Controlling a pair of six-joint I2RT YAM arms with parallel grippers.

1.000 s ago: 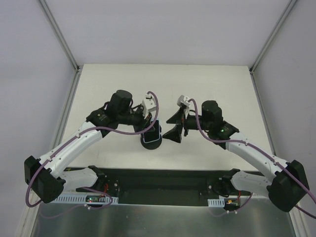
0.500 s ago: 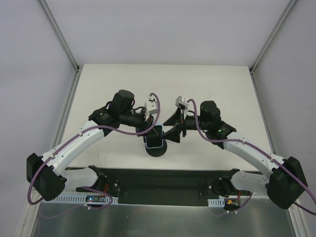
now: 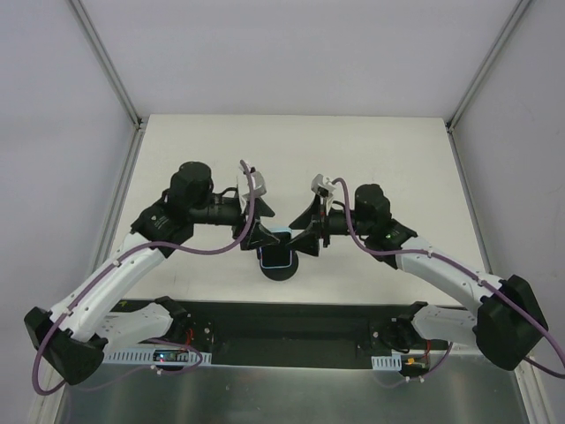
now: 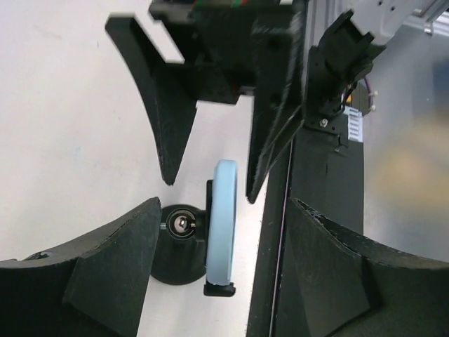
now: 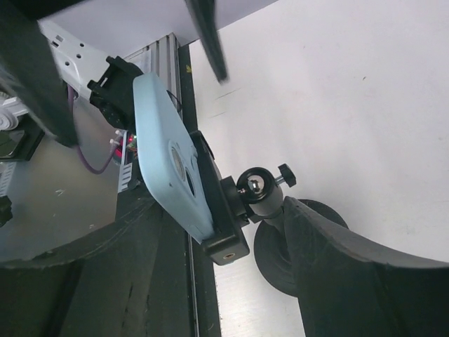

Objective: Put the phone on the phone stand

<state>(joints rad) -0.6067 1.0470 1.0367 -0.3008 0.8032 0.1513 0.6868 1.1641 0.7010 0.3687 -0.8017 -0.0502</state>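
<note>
The phone [image 3: 275, 253], black screen with a light blue rim, stands tilted in the cradle of the black phone stand [image 3: 281, 268], whose round base rests on the table. My left gripper [image 3: 255, 228] is open just left of the phone. In the left wrist view the phone's blue edge [image 4: 223, 214] sits between the fingers [image 4: 98, 274] with a gap on each side. My right gripper [image 3: 306, 231] is open on the stand's right. In the right wrist view, the phone's blue back [image 5: 165, 151], the cradle [image 5: 226, 242] and the ball joint [image 5: 258, 186] lie between its fingers [image 5: 351, 274].
The white table [image 3: 291, 159] stretches beyond the arms. A black base rail [image 3: 282, 329] runs along the near edge, just in front of the stand. Grey frame posts [image 3: 106, 62] rise at the table's far corners.
My left gripper has gone from shut on the phone to open and raised a little. The phone now stays in the cradle alone. My right gripper has closed in beside the stand and narrowed a little.
</note>
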